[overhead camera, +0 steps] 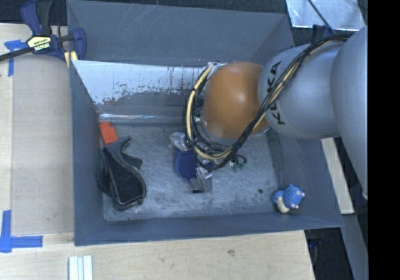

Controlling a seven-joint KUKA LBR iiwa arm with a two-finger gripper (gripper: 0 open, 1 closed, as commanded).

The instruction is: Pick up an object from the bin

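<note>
The grey metal bin (87, 166) with sloping walls is taking up most of the camera view. The silver-grey robot arm (319, 97) is reaching in over the rim from the view's right, its thick last link slanting down toward the middle of the bin floor. The wrist, under a rounded orange cover (228, 100), is pointing steeply downward, and yellow and black cables (289, 72) are looping from the link round the cover to the tooling below.

A limp black glove-like fabric thing (122, 179) is lying crumpled by the left wall, well apart from the arm.

A dark blue, rounded soft-looking thing (184, 164) is lying at the middle of the floor, directly below the wrist. The metal end effector (201, 180) is hanging low over the floor just beside this blue thing, on its right in the view. Whether the end effector is wide or narrow cannot be told, and whether it is gripping the blue thing cannot be told either.

A small blue and pale yellow toy figure (288, 198) is lying in the near right corner. A small orange block (108, 133) is sitting just above the black thing, near the left wall.
</note>
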